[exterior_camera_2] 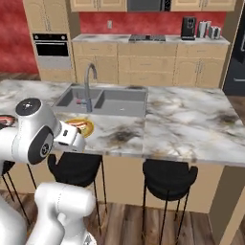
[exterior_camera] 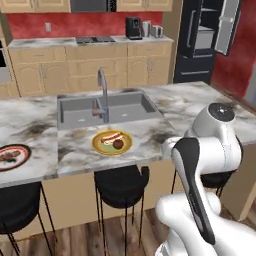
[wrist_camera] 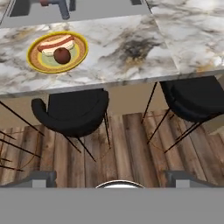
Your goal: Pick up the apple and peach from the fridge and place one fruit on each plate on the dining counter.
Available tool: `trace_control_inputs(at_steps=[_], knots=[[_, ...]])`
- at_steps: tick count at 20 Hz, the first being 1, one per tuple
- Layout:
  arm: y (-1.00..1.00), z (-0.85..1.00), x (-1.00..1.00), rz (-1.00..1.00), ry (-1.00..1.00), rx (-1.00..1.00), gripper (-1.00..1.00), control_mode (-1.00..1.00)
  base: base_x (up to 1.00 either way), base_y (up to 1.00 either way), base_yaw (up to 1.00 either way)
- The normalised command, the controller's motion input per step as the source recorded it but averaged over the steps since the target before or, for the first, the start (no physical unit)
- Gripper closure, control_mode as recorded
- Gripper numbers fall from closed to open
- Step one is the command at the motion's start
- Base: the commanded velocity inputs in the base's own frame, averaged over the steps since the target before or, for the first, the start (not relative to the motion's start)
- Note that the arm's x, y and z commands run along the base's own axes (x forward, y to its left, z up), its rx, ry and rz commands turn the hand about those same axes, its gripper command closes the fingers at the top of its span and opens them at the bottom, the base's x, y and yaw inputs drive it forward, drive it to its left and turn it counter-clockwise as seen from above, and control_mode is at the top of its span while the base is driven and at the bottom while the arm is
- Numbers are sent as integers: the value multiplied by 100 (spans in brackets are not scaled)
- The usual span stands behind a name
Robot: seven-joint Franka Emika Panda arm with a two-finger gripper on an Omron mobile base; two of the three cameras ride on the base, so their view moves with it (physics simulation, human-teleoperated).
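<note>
Gripper: your hand camera shows two dark finger tips point(wrist_camera: 107, 179) set wide apart with nothing between them, hanging over the wood floor point(wrist_camera: 127, 144) short of the dining counter.
Stools: two black stools point(wrist_camera: 72, 109) sit tucked under the counter's near edge, directly beyond your fingers.
Dining counter: the marbled island top point(exterior_camera: 200, 102) runs across your left base view, with the steel sink point(exterior_camera: 105, 107) and arched tap point(exterior_camera: 102, 92) inset near its middle.
Yellow-rimmed plate: this plate point(exterior_camera: 112, 142) sits on the counter just in front of the sink, near the front edge; a small dark round fruit point(wrist_camera: 62, 55) rests on it. You cannot tell from these views whether it is the apple or the peach.
Red-rimmed plate: the second plate point(exterior_camera: 12, 155) lies on the same counter, well to the left of the sink, partly cut by the picture edge; some brown food lies on its centre.
Wall counter: behind the island, a coffee machine point(exterior_camera: 133, 27) and toaster point(exterior_camera: 156, 31) stand on the far counter.
Fridge: the black fridge point(exterior_camera: 200, 42) stands farthest back, right of the wall counter, with one door point(exterior_camera: 227, 27) swung open and grey shelves visible inside.
</note>
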Motion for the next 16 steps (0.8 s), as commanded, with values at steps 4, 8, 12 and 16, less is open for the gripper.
trace_control_inputs(at_steps=[4, 8, 12, 16], knots=[[0, 0, 0, 0, 0, 0, -100, 100, -61, -100, -12], [0, 0, 0, 0, 0, 0, -100, 100, -30, -100, -8], [0, 0, 0, 0, 0, 0, -100, 100, 0, -100, -1], [0, 0, 0, 0, 0, 0, -100, 100, 0, -100, 0]])
